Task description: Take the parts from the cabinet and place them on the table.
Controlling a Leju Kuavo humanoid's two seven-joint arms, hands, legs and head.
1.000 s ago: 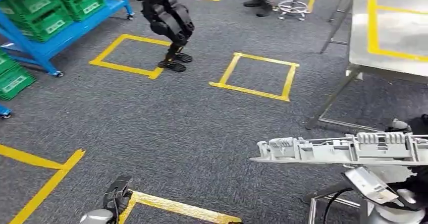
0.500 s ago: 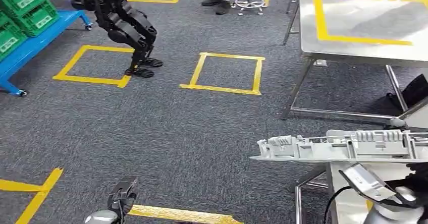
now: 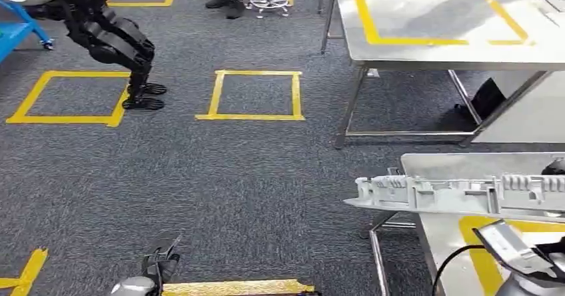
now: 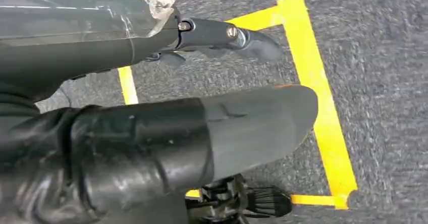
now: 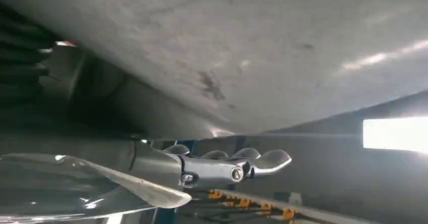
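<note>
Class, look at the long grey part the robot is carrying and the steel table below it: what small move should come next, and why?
Probably carry the long grey part further over the near steel table before lowering it. Its free end overhangs the table's edge above the carpet, so setting it down now would leave it poorly supported.

The floor is covered by a dark grey speckled carpet (image 3: 233, 176). Bright yellow tape squares (image 3: 255, 95) are stuck on it, and a yellow tape strip (image 3: 233, 287) is seen near the bottom edge. The long ribbed plastic part (image 3: 460, 193) is coloured pale grey all over. The shiny metal table (image 3: 433, 39) is silver, and a yellow tape frame is marked on its top. A second silver table (image 3: 466, 166) is marked with yellow tape too. The other walking robot (image 3: 113, 39) is coloured black on its legs and white on its arm. A bright blue cabinet frame (image 3: 23, 23) is seen at the far left. Black shoes (image 3: 225, 3) are worn by a person. The left hand (image 4: 202, 133) is coloured dark grey and black.
</note>
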